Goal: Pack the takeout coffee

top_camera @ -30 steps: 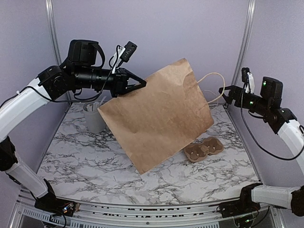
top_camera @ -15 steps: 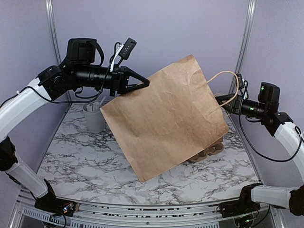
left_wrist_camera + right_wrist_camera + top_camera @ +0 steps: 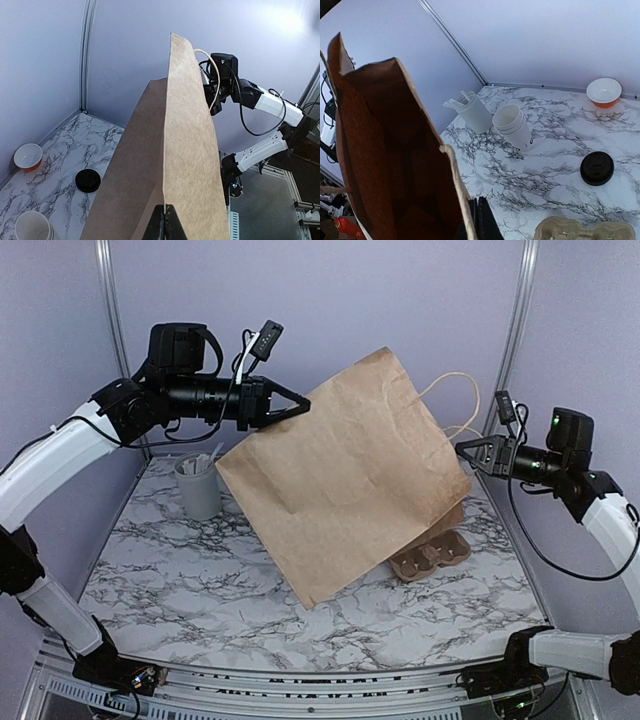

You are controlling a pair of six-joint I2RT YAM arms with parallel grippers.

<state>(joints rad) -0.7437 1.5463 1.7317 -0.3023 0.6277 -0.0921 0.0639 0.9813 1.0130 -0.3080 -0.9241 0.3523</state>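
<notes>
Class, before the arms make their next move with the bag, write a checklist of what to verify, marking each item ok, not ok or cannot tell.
1. Grip of left gripper on paper bag: ok, shut on its edge.
2. Grip of right gripper on the bag's rim: cannot tell; it is shut beside it.
3. Bag mouth open: ok.
4. Bag upright: not ok, tilted.
5. Lid on cups: not ok; black lid lies apart on the table.

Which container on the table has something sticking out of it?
The taller grey-white canister, next to the stacked paper cups: white utensils poke from its top, while the cups and the small orange bowl look empty.
</notes>
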